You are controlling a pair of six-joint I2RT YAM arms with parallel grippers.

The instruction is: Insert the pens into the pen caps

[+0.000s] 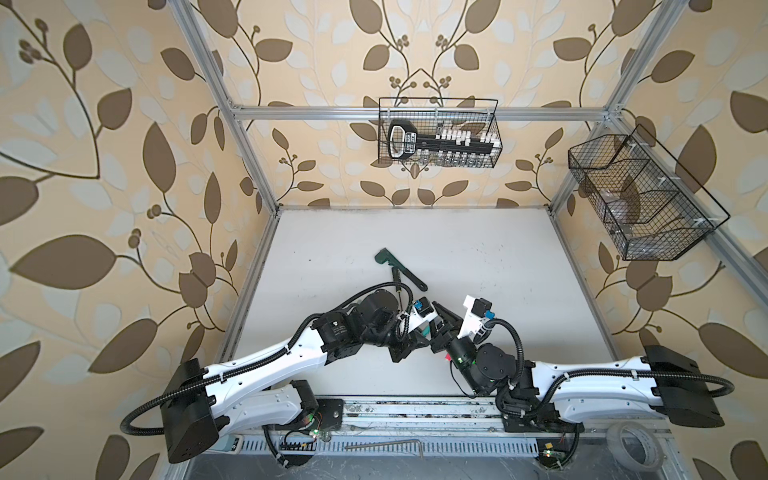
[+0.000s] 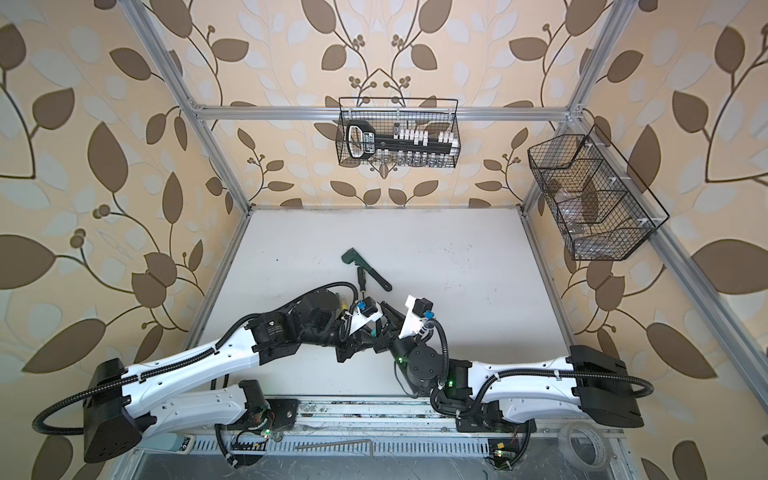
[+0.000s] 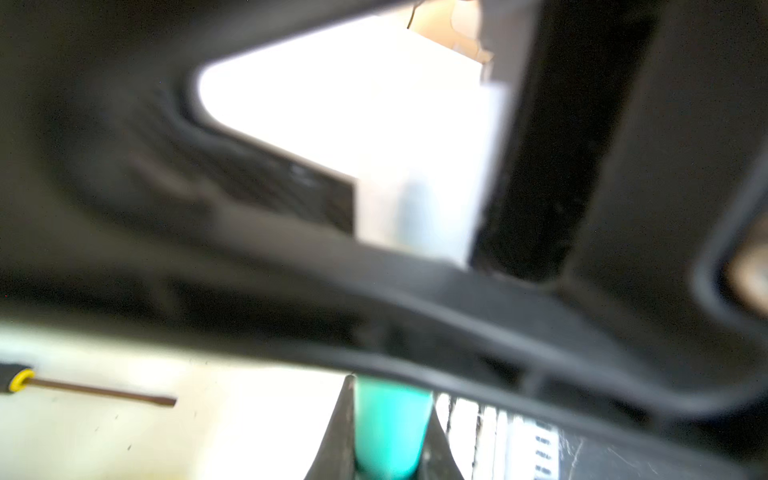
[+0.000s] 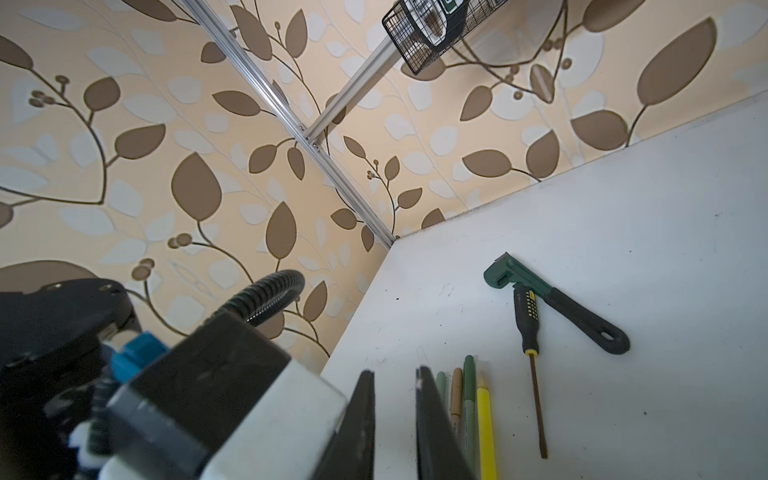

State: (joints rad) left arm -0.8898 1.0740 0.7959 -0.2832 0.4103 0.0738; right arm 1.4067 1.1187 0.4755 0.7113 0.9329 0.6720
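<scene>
My left gripper (image 3: 390, 388) is shut on the teal green pen (image 3: 390, 428), which also shows in both top views (image 1: 424, 331) (image 2: 375, 332). Just ahead of it a pale translucent pen cap (image 3: 419, 195) sits between the dark fingers of my right gripper (image 4: 395, 370); its tips stand slightly apart with only table between them. Both grippers (image 1: 428, 332) (image 1: 441, 312) meet over the table's front middle. Beside the right fingers lie the grey-green (image 4: 441, 382), gold-brown (image 4: 456, 395), dark green (image 4: 468, 386) and yellow (image 4: 485, 428) pens, side by side. Other caps are hidden.
A dark green wrench (image 1: 399, 270) and a black-handled screwdriver (image 4: 528, 316) lie just behind the grippers. Wire baskets hang on the back wall (image 1: 438, 133) and the right wall (image 1: 640, 199). A tape roll (image 1: 633, 446) and a hex key (image 1: 382, 446) rest on the front rail.
</scene>
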